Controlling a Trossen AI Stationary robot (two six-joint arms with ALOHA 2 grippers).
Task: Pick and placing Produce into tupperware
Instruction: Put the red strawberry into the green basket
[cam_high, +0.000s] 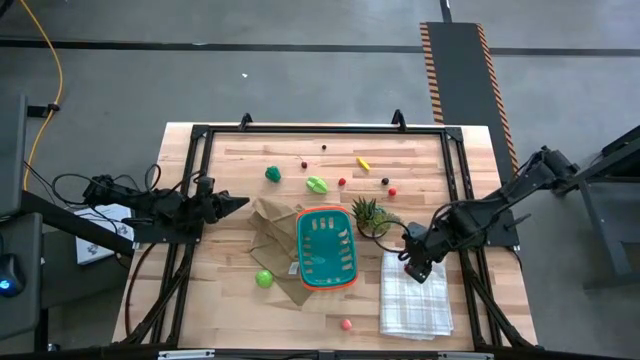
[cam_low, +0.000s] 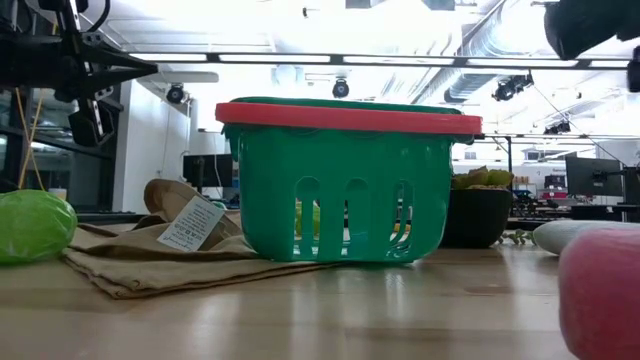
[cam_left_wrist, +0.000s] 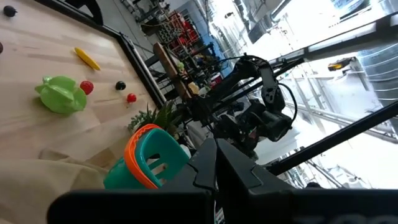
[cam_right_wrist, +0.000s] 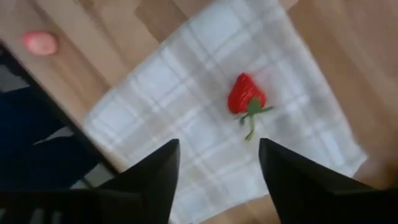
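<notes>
Right gripper (cam_right_wrist: 214, 165) hangs over the checked cloth (cam_right_wrist: 186, 118) at lower right of the high view, jaws spread, a red strawberry (cam_right_wrist: 247, 94) lying loose ahead, likely the next pick. Teal tupperware (cam_high: 325, 249) sits centre on the brown bag (cam_high: 270, 235). Left gripper (cam_high: 238, 204) waits closed, centre-left.

Wooden bench (cam_high: 440, 170) carries brown paper bag (cam_high: 272, 232) at centre, checked cloth (cam_high: 415, 300) at 4 o'clock, potted plant (cam_high: 370, 215), scattered produce (cam_high: 316, 184) toward 12.

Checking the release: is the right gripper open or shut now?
Open. In the right wrist view the right gripper shows its two dark fingers spread wide with nothing between them, above a red strawberry lying on the white checked cloth.
</notes>
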